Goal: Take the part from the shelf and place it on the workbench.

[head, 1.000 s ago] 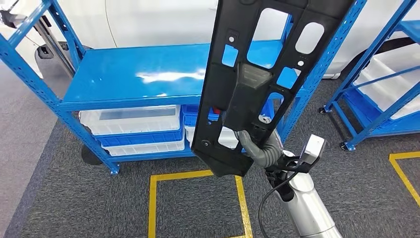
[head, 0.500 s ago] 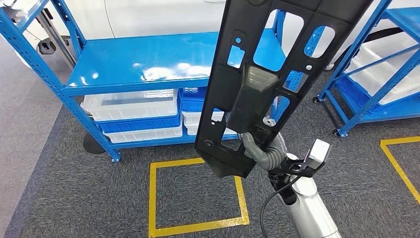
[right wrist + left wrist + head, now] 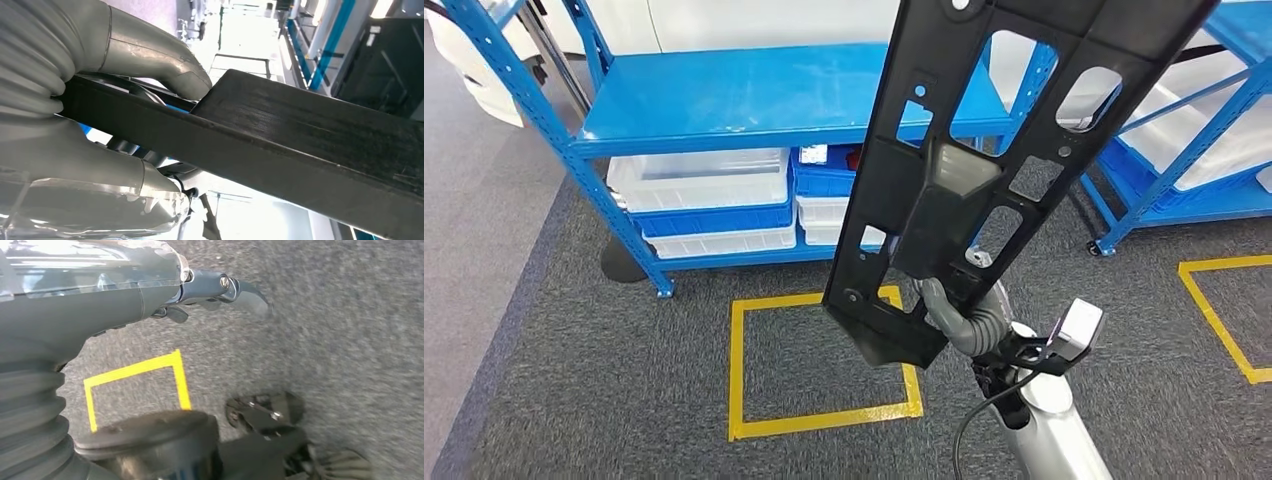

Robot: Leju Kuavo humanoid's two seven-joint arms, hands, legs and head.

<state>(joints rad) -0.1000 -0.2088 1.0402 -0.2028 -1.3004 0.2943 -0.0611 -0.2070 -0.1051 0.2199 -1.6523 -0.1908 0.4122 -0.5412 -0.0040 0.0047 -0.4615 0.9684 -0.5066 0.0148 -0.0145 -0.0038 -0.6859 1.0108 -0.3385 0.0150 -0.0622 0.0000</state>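
Observation:
The part (image 3: 984, 170) is a long black plastic panel with several cut-outs, and it stands upright in front of me in the head view. My right hand (image 3: 964, 315) grips it near its lower end, from behind. Up close in the right wrist view, the panel's edge (image 3: 310, 145) runs between the thumb and fingers of the right hand (image 3: 125, 60). My left hand (image 3: 150, 295) hangs over the grey carpet with nothing in it, its fingers loosely apart. The blue shelf (image 3: 744, 95) stands beyond the panel with its top board bare.
White and blue bins (image 3: 704, 190) sit on the shelf's lower level. A yellow taped square (image 3: 744, 370) marks the carpet before the shelf, and another (image 3: 1224, 310) lies to the right. A second blue rack (image 3: 1184, 140) stands at right.
The whole view has shifted, so the camera has moved: the shelf sits higher and farther off, and more carpet and taped square show. My right hand still holds the panel upright.

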